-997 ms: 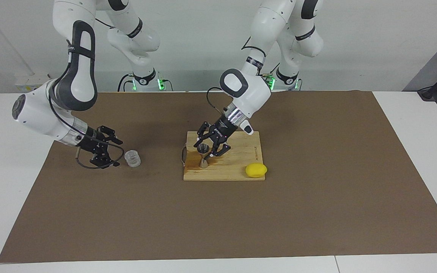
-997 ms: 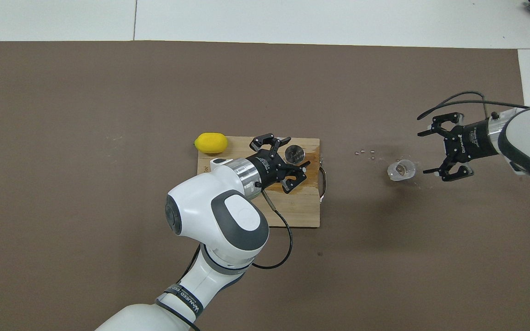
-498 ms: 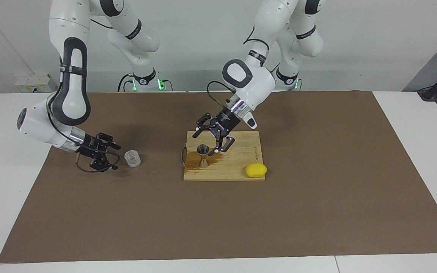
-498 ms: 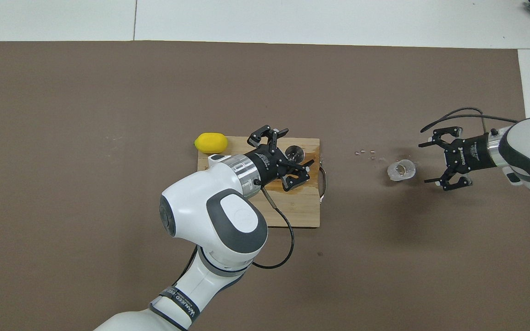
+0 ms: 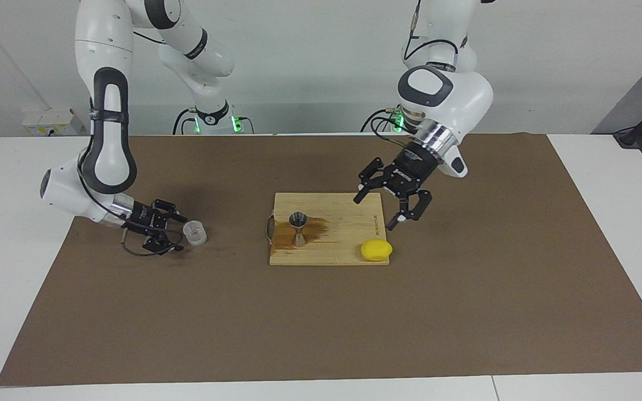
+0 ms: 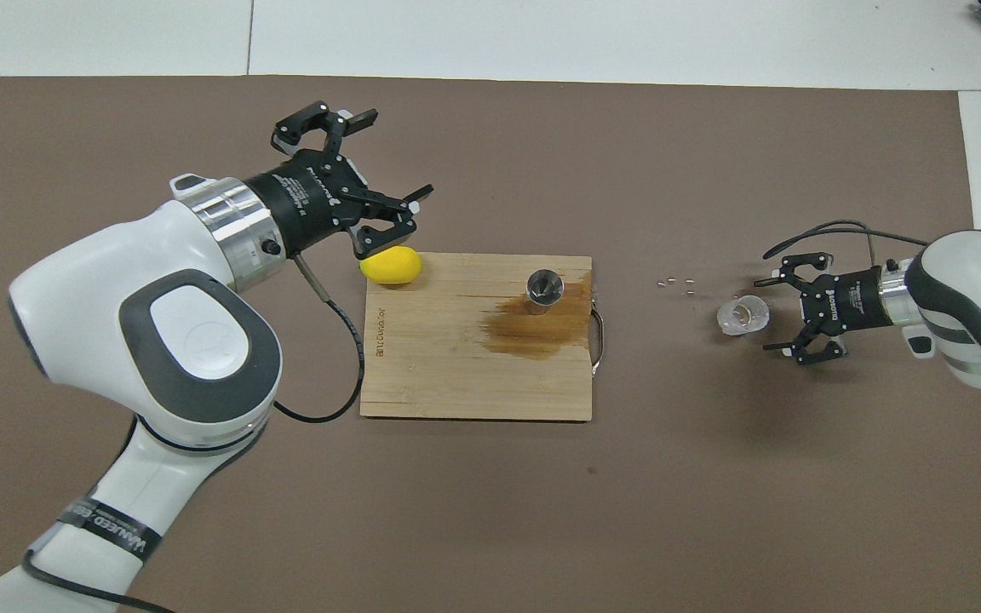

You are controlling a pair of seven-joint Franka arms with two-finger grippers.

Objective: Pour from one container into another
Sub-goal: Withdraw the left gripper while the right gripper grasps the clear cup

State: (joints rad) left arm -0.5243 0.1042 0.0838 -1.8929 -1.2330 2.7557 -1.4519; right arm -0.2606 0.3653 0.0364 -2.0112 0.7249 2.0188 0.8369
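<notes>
On the wooden board (image 5: 349, 234) stands the jigger (image 5: 298, 228), upright near the board's corner toward the right arm's end of the table, on the side farther from the robots. Its open top cone faces up, as the overhead view shows (image 6: 543, 290). A brown wet stain (image 6: 537, 323) spreads over the board from the jigger's foot toward the robots. A metal handle (image 6: 598, 337) sticks out from the board's edge just beside the jigger.

Off the board, well toward the right arm's end, the cup (image 5: 194, 233) sits upright on the brown mat (image 5: 321, 323), about as far from the robots as the jigger. A few small bright specks (image 6: 676, 283) lie on the mat between the cup and the board.

A lemon (image 5: 376, 250) rests at the board's other corner on that same side, toward the left arm's end, touching the board's edge.

Low by the mat, the right gripper (image 5: 166, 234) is just beside the cup, away from the board. Its 2 fingers are spread wide and hold nothing, and the cup stands free at their tips.

Raised in the air, the left gripper (image 5: 392, 205) hangs over the board's edge toward the left arm's end, above and near the lemon. Its fingers are spread wide and empty, pointing down at a slant.
</notes>
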